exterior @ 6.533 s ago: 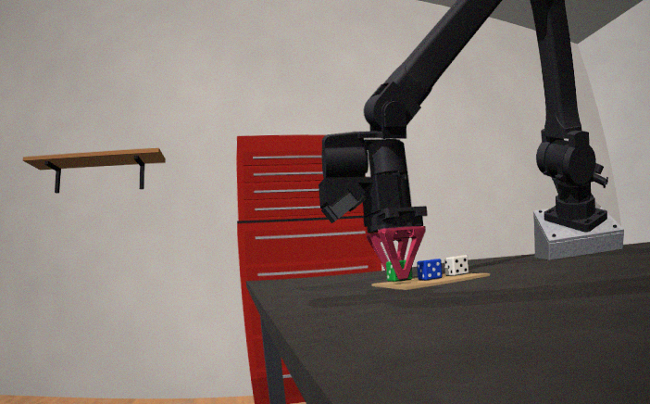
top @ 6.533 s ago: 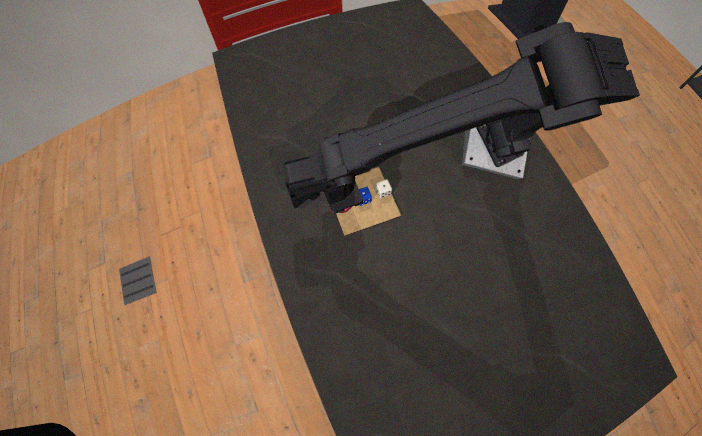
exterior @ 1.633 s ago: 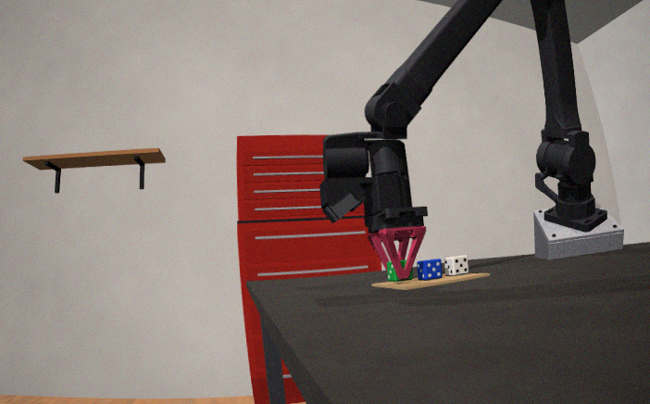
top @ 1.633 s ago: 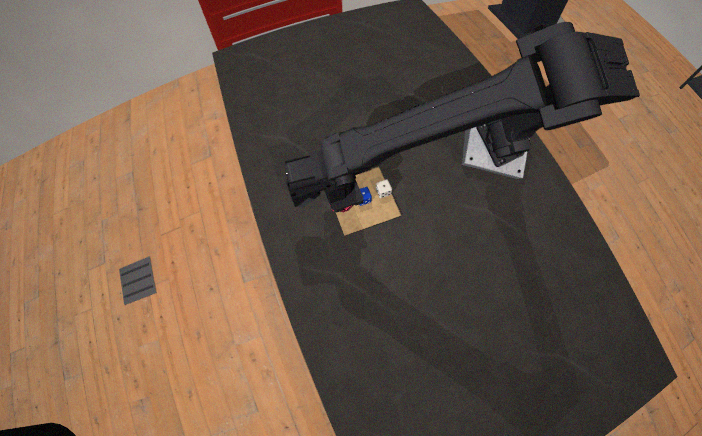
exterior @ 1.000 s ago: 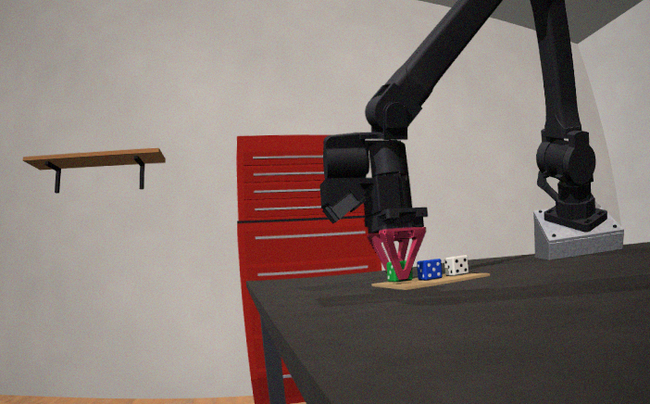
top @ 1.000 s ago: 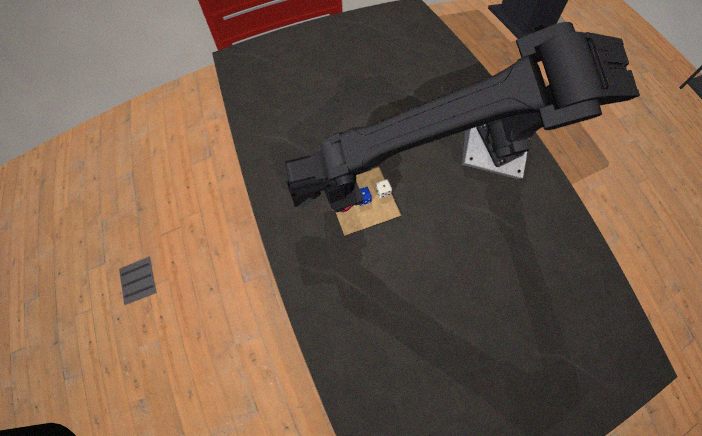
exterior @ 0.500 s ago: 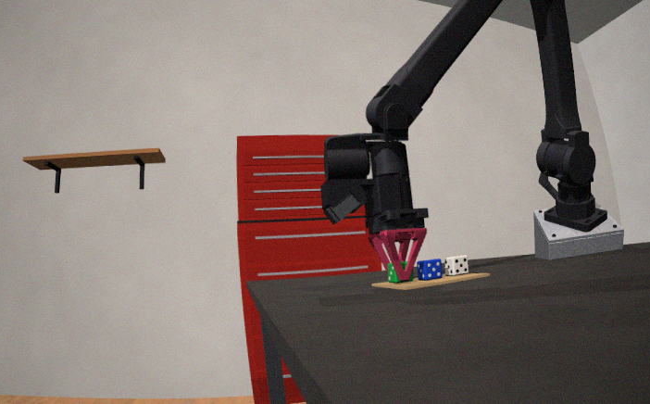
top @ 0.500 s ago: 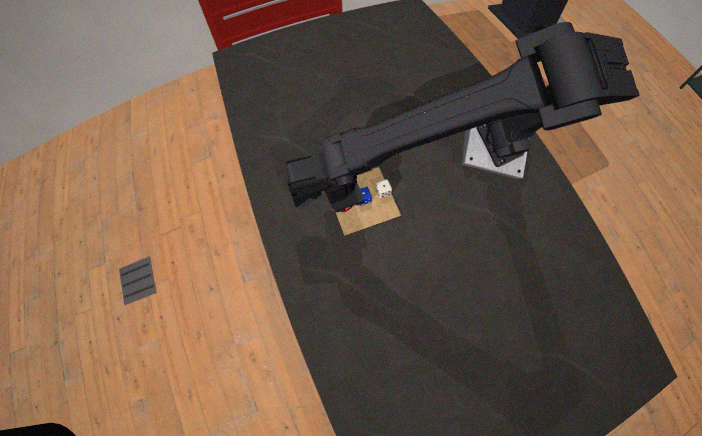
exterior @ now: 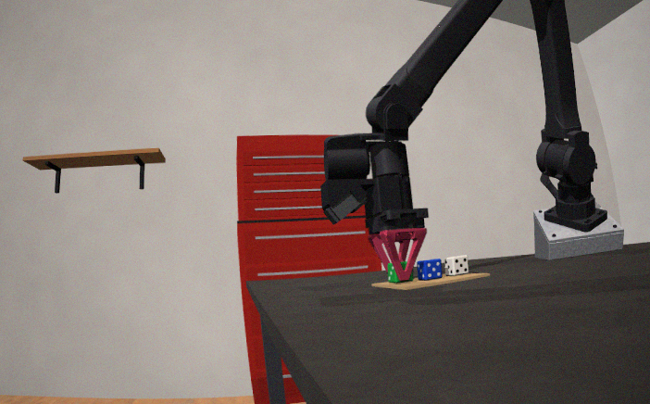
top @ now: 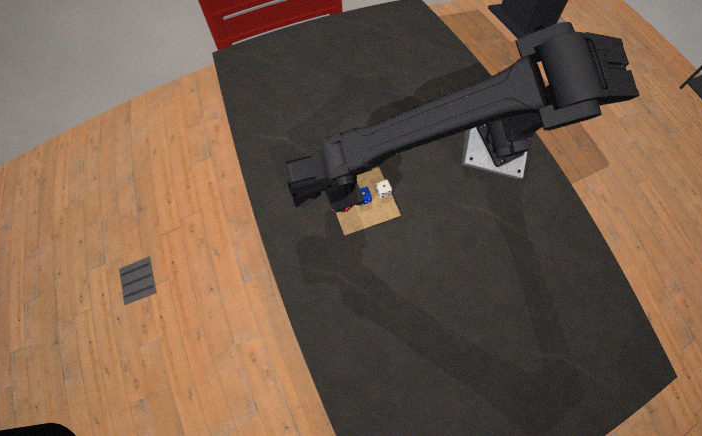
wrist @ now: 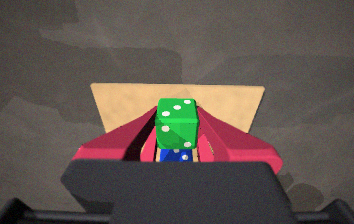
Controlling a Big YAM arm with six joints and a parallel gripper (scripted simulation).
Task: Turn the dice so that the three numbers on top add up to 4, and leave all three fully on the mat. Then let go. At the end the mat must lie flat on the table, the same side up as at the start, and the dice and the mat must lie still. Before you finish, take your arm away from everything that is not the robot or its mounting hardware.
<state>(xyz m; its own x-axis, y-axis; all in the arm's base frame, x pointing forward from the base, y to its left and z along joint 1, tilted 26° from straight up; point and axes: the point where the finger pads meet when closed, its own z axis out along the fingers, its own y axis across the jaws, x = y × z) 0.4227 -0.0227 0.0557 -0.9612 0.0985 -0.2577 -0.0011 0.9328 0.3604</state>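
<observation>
- The green die (exterior: 392, 273) (wrist: 177, 134) sat directly between the fingertips of the pincer (top: 342, 207) (exterior: 404, 275) (wrist: 177, 112), at the end of the row farthest from the arm's mounting block (top: 486, 163) (exterior: 579, 244)
- The pincer was closed on that green die, one finger against each of two opposite sides
- The squeeze ran across the row of dice, so the row's long axis passed through the gap between the fingers
- The blue die (top: 365, 196) (exterior: 429, 269) (wrist: 175, 156) lay next in line, just beside the green one on the mounting-block side; the white die (top: 383, 188) (exterior: 456, 265) lay beyond it, nearest the block
- All three dice were over the tan mat (top: 381, 218) (exterior: 443, 282) (wrist: 118, 100), and the green one seemed low enough to be resting on it or barely above
- The white die showed a single pip on top; the wrist view gave a three and a two on adjoining green faces, while the blue top was too small to read surely
- Any turn of the green die probably called for a straight lift first, since a roll towards the block would likely have knocked the blue one, and a drift the other way risked the mat's edge
</observation>
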